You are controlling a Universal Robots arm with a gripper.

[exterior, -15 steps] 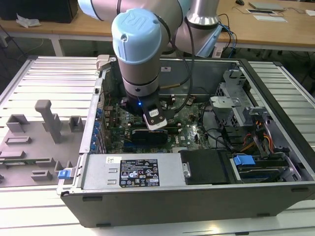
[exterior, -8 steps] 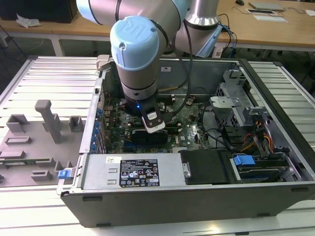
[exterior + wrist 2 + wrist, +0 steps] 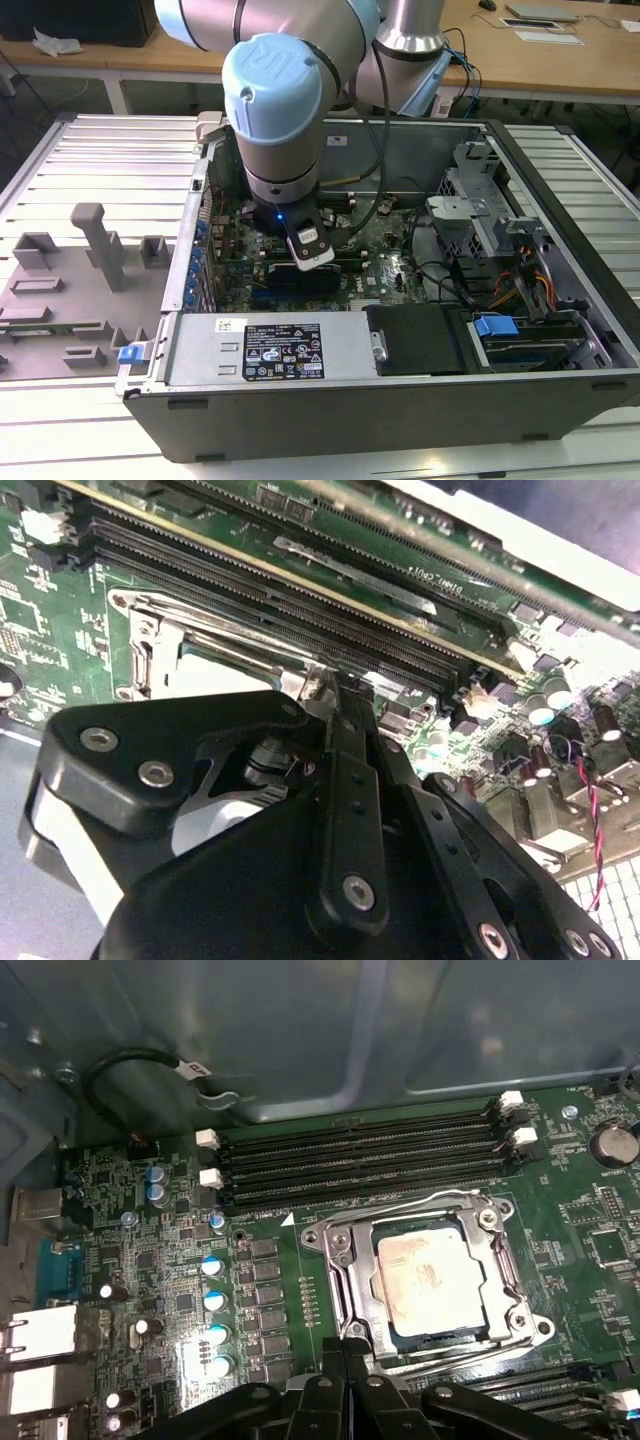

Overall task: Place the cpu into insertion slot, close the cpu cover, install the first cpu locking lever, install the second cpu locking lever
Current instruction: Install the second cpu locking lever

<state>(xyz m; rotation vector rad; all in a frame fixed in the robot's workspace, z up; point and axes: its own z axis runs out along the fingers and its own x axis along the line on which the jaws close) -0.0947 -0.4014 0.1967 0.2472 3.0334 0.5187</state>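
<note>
The cpu (image 3: 435, 1280), a dull silver square chip, lies flat in the insertion slot (image 3: 392, 1332), whose pin field is hidden under it. The cpu cover (image 3: 497, 1260), a silver frame with a square window, lies down over the chip's edges. One wire locking lever (image 3: 420, 1203) runs along the side by the memory slots, another (image 3: 470, 1360) along the opposite side. My gripper (image 3: 345, 1352) is shut, its black tips at the socket's edge by a corner of the frame. In the second wrist view the gripper (image 3: 333, 687) meets the cover (image 3: 165, 650) at its edge.
Long black memory slots (image 3: 360, 1160) (image 3: 300, 590) run beside the socket. Blue-topped capacitors (image 3: 215, 1300) stand nearby. The arm (image 3: 280, 120) reaches down into the open computer case (image 3: 400, 410), over the motherboard. A grey fixture plate (image 3: 80, 270) lies at the exterior view's left.
</note>
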